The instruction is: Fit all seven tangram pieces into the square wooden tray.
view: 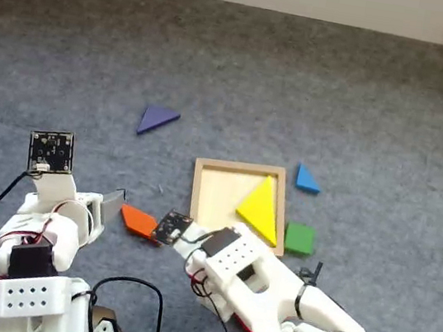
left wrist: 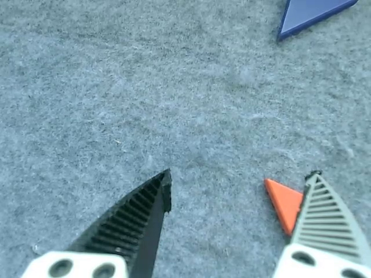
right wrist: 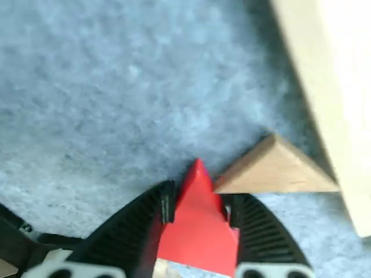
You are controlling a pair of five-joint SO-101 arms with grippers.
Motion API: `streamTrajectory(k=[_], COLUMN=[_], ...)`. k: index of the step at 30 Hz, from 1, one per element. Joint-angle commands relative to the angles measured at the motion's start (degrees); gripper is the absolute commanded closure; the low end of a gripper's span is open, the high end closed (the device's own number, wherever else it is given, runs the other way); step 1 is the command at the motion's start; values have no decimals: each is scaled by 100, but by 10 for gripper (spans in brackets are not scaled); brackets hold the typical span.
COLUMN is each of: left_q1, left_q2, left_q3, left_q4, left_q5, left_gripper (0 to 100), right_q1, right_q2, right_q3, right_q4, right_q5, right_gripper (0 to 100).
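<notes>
1. My left end effector (left wrist: 240,174) hangs over the grey bench (view: 365,96). Its two fingers are wide apart and nothing is between them.
2. An orange piece (left wrist: 283,202) lies flat on the bench just beside the pale finger (left wrist: 324,217). In the high view I see it between the two arms, to the left of the wooden tray (view: 195,191).
3. My right end effector (right wrist: 200,197) is closing on a red triangle (right wrist: 200,234), and the triangle's tip comes out between the fingers.
4. A wood-coloured triangle (right wrist: 272,171) lies just beside that tip, close to the outer wall of the tray. I cannot tell if it touches the red one.
5. Inside the tray a yellow triangle (view: 261,208) lies against the right side.
6. A small blue triangle (view: 307,180) is just right of the tray.
7. A green square (view: 300,238) sits beside the tray's near right corner.
8. A violet triangle (view: 157,119) lies well apart, far to the left.
</notes>
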Motion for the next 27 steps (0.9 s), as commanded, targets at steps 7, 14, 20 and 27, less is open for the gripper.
streamTrajectory(k=[7,14,20,27], left_q1=[-66,-66,-66,-66], left_q2=[-48,-48,-48,-48], left_q3=[-22,-22,-22,-22], left_q4=[-79,-79,-79,-79], left_q5=[-44,-44,-44,-44], left_gripper=[653,653,653,653], right_q1=[444,1745,4101,6360], right_q2=[-866,-2176,-3196,-3846], right_q3=[66,48,31,40], right_q4=[338,567,787,787], right_q5=[79,1442,3130,4607], right_gripper=[926,986,989,989])
